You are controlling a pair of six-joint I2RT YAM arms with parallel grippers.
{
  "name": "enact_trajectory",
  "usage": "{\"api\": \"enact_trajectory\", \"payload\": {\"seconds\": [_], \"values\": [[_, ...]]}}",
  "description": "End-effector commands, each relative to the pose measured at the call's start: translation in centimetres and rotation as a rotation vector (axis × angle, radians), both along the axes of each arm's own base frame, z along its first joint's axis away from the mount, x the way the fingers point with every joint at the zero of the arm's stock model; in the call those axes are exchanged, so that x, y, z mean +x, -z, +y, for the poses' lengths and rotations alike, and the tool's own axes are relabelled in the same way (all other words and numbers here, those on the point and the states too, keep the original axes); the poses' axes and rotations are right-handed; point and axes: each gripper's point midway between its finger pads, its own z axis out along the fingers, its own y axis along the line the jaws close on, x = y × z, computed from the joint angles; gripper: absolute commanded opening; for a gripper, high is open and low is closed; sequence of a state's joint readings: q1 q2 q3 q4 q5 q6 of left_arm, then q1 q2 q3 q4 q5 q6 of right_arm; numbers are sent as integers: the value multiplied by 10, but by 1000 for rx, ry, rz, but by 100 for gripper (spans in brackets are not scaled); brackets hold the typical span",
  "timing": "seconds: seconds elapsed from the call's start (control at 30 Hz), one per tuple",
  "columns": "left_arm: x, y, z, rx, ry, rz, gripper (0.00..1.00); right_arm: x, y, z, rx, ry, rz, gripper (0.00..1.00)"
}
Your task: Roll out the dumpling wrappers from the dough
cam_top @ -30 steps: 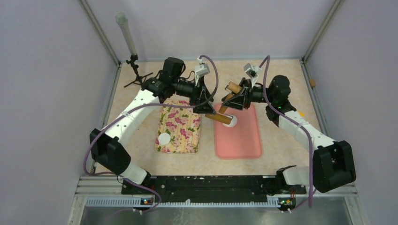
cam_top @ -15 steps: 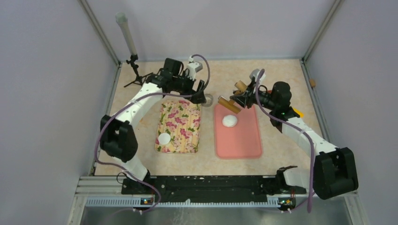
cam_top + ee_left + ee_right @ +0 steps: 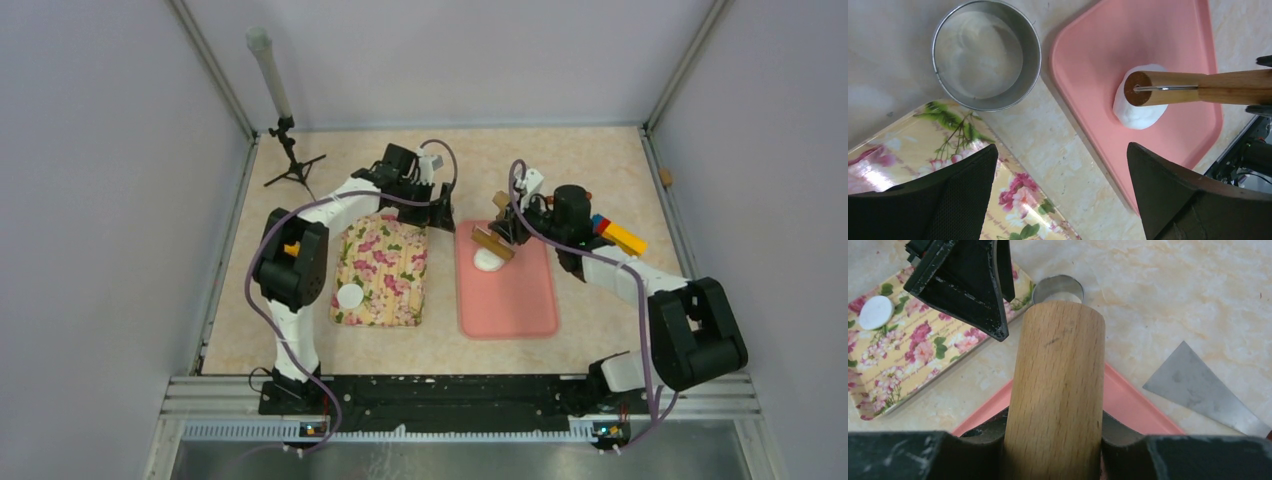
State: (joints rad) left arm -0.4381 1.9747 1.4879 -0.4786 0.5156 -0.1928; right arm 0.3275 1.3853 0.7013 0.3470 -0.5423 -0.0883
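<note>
Left wrist view: the rolling pin (image 3: 1198, 87) is pinched between the fingers of the right gripper (image 3: 1055, 435) and held above the dough (image 3: 1143, 115) on the pink board (image 3: 1128, 40), for flattening. The left gripper (image 3: 1062, 150) is spread wide near the ring cutter (image 3: 1030, 50), likely to take it.

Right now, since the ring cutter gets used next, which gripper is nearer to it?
Left. The left gripper hovers open close beside the ring cutter; the right gripper is farther off, over the pink board, shut on the rolling pin above the dough.
</note>
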Motion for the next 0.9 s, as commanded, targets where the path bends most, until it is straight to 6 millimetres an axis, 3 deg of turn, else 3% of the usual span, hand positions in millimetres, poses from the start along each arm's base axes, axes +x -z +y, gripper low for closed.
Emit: {"api": "enact_trajectory", "payload": {"seconds": [0.0, 0.23, 0.53, 0.87], "values": [[13, -15, -20, -21, -52, -82, 98, 14, -19, 2, -17, 16, -73, 0], [14, 8, -20, 72, -92, -67, 95, 6, 2, 3, -42, -14, -10, 0], [9, 29, -25, 124, -99, -40, 90, -21, 16, 9, -86, -101, 6, 0], [10, 33, -28, 128, -99, -36, 89, -41, 39, 7, -120, -149, 73, 0]]}}
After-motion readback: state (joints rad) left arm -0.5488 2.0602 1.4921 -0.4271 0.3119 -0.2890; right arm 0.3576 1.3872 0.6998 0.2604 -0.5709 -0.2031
